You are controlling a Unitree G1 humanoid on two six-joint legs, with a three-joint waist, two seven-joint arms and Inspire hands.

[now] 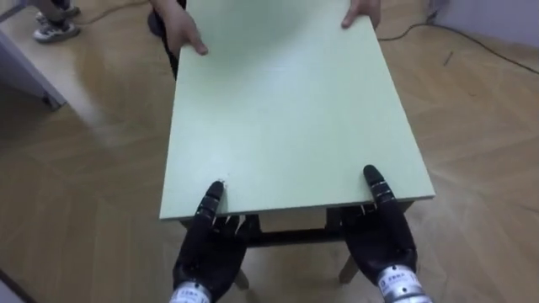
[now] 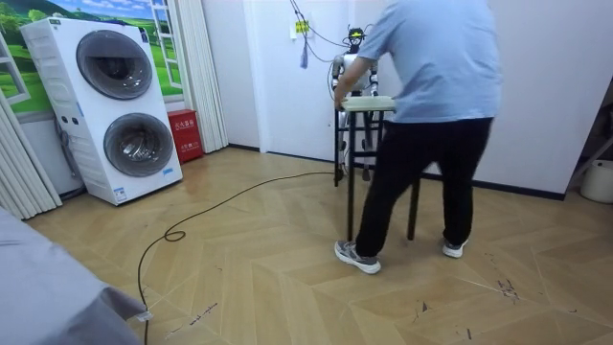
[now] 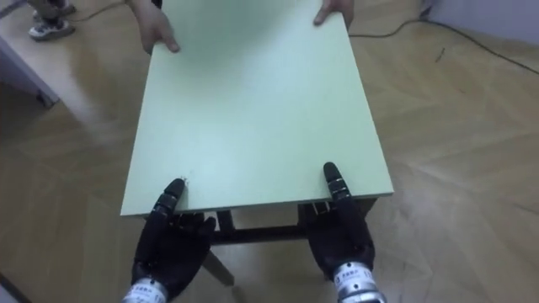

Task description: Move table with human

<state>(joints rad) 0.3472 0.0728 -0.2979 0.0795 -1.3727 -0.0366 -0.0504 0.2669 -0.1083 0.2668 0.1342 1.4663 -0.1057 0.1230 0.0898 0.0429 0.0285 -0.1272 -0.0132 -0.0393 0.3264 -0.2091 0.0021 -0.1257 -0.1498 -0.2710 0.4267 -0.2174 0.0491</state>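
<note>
At the table's near edge, the left robot hand and the right robot hand each clamp the top. A black thumb lies on the top, and the fingers reach beneath it, mostly hidden. The rectangular surface is pale green, smooth and matt. It sits on a dark frame, of which one rail and the leg stubs show below the near edge. Toward the far end a person's hands hold the side edges, the arms cut off above. A herringbone wood floor lies under the table. In the room view the person stands back-turned against the table, hiding most of the robot beyond it.
</note>
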